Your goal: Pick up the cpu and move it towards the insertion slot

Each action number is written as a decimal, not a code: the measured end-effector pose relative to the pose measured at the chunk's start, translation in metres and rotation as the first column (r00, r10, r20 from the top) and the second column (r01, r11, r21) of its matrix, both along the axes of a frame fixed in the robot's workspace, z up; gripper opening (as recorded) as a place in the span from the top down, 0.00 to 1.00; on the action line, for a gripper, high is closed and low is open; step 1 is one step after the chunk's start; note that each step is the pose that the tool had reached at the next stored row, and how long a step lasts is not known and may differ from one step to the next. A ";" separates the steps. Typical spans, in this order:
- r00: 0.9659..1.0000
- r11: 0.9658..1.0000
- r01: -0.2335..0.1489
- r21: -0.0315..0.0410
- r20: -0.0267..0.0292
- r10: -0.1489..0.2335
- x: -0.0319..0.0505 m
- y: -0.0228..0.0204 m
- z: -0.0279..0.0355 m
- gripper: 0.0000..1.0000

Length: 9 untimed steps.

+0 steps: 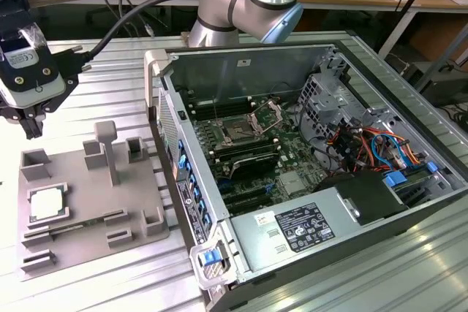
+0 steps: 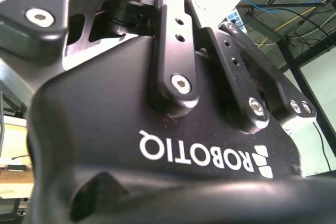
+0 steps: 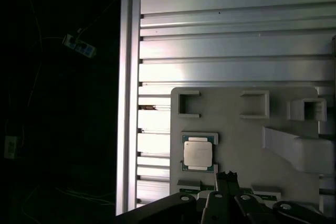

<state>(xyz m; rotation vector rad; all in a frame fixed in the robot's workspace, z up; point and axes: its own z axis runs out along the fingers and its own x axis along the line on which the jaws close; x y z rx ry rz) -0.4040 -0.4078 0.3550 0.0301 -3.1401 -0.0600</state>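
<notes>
Gripper (image 1: 28, 123) hangs over the far edge of the fixture plate (image 1: 88, 210), jaws nearly together, holding nothing. You find the cpu (image 1: 47, 204) seated in its pocket, below and nearer the camera (insertion slot (image 1: 238, 133) well apart, toward the exterior view's right).

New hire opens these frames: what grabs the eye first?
The opened computer case dominates the exterior view's middle and right, its motherboard bared, with the silver-framed insertion slot near the board's centre. At that view's left, the cpu lies in a nest on a grey fixture plate. The gripper hangs over the plate, clear of the cpu.
</notes>
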 end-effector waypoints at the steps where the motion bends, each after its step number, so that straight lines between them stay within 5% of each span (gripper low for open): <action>1: 1.000 1.000 0.000 0.000 0.000 0.000 0.0000 0.0000 -0.0001 0.89; 9: 1.000 1.000 0.000 0.000 0.000 0.000 -0.0003 0.0000 -0.0014 0.89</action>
